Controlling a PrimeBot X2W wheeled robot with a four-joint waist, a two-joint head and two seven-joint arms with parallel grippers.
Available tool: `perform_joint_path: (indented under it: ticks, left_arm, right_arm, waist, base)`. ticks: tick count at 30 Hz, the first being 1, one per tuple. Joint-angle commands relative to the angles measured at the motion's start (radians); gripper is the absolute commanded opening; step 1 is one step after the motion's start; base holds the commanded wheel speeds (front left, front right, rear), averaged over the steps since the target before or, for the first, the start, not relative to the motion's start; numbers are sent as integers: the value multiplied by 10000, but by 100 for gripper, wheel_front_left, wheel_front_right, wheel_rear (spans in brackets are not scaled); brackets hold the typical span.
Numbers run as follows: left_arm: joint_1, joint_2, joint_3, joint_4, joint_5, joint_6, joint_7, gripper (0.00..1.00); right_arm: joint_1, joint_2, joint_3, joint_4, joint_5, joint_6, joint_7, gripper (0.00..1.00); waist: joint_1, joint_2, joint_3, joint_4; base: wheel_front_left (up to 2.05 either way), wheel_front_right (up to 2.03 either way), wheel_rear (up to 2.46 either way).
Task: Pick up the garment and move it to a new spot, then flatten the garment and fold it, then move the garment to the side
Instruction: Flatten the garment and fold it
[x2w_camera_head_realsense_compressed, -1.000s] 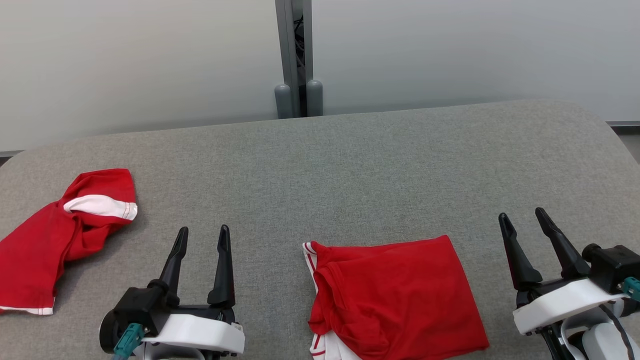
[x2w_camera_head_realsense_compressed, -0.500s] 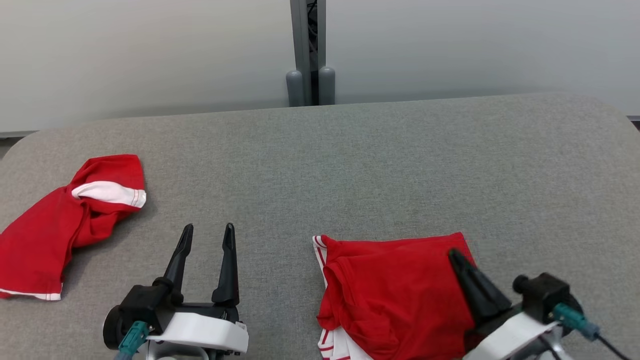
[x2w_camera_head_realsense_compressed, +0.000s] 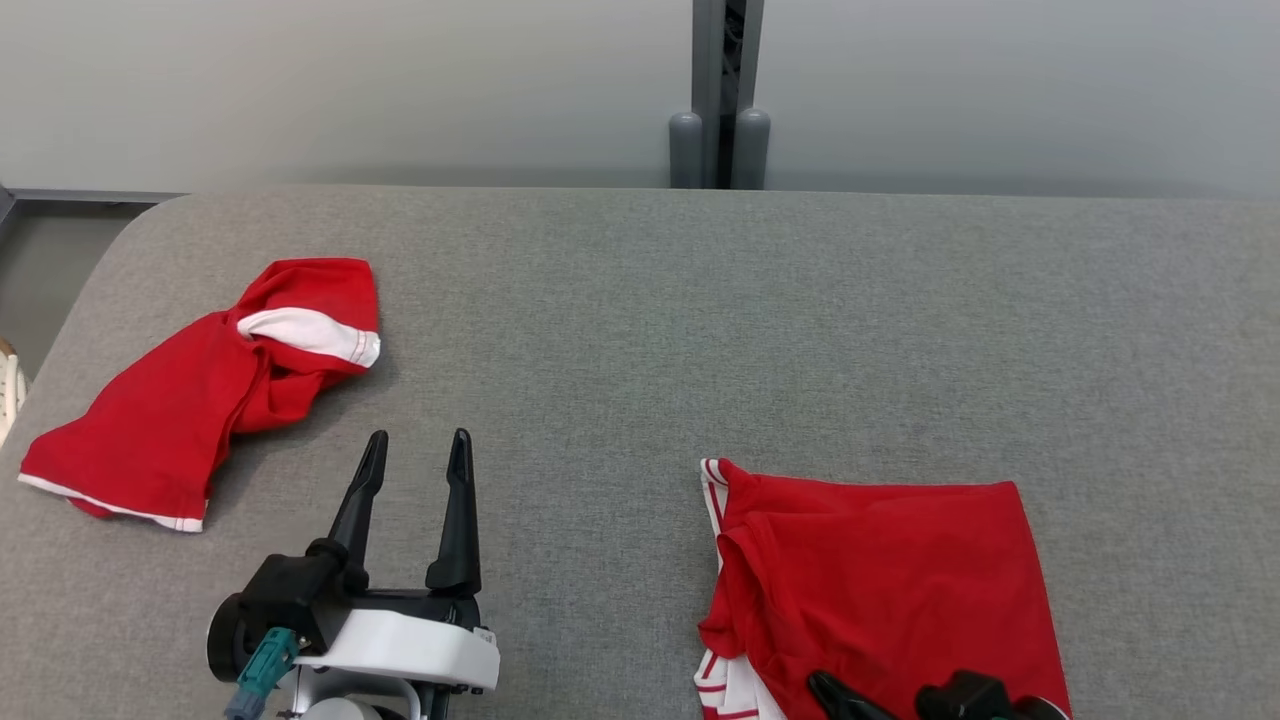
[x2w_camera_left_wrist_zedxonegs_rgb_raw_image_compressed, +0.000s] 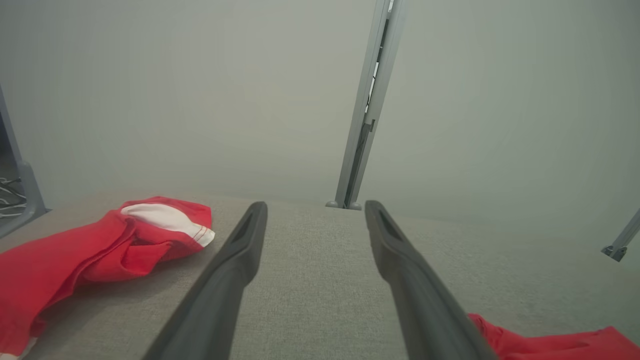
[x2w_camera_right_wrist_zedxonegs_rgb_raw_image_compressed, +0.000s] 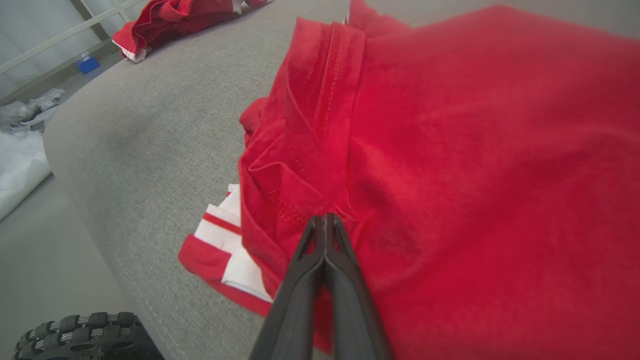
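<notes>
Head view: the folded red garment (x2w_camera_head_realsense_compressed: 880, 580) lies at lower right on the grey table (x2w_camera_head_realsense_compressed: 640, 300), and a crumpled garment (x2w_camera_head_realsense_compressed: 210, 390) is well apart at left. The left gripper (x2w_camera_head_realsense_compressed: 418, 440) at lower left has its fingers spread. The right gripper (x2w_camera_head_realsense_compressed: 840, 695) peeks in at the bottom edge, over the folded garment.

Left wrist view: the left gripper (x2w_camera_left_wrist_zedxonegs_rgb_raw_image_compressed: 315, 207) has its jaws apart over bare table (x2w_camera_left_wrist_zedxonegs_rgb_raw_image_compressed: 310, 280), with the crumpled garment (x2w_camera_left_wrist_zedxonegs_rgb_raw_image_compressed: 100, 245) at left and a grey post (x2w_camera_left_wrist_zedxonegs_rgb_raw_image_compressed: 370, 100) beyond.

Right wrist view: the right gripper (x2w_camera_right_wrist_zedxonegs_rgb_raw_image_compressed: 325, 218) has its fingers pressed together, tips at a fold of the folded garment (x2w_camera_right_wrist_zedxonegs_rgb_raw_image_compressed: 475, 150). Whether cloth is caught, I cannot tell. A black wheel (x2w_camera_right_wrist_zedxonegs_rgb_raw_image_compressed: 85, 335) shows at lower left.

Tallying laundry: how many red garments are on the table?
2. A crumpled garment lies at the left; a folded garment lies front right, by the right gripper. More could be out of frame.
</notes>
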Motion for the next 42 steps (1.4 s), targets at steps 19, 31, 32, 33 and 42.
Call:
perform_joint_path:
  ticks: [19,31,32,33,42]
  left_arm:
    - [123,34,83,-76,27,69,-25,100]
    - [104,34,-50,20,34,-39,-25,100]
    - [96,35,-63,34,43,-33,-25,100]
    - [84,35,-65,48,52,-39,-25,100]
    - [203,33,-12,107,103,-100,-25,100]
  right_arm:
    - [-622,122,844,-569,709,2,-161,0]
    - [153,474,-677,431,-219,2,-158,0]
    - [124,521,-678,571,-275,2,-158,0]
    - [82,562,-725,651,-284,2,-158,0]
    - [283,900,-1795,605,-792,2,-158,0]
  waist:
    - [0,0,-71,462]
    - [0,0,-163,295]
    - [0,0,-168,303]
    - [0,0,-168,314]
    - [0,0,-234,373]
  base:
    - [0,0,0]
    - [0,0,0]
    - [0,0,0]
    - [0,0,0]
    - [0,0,0]
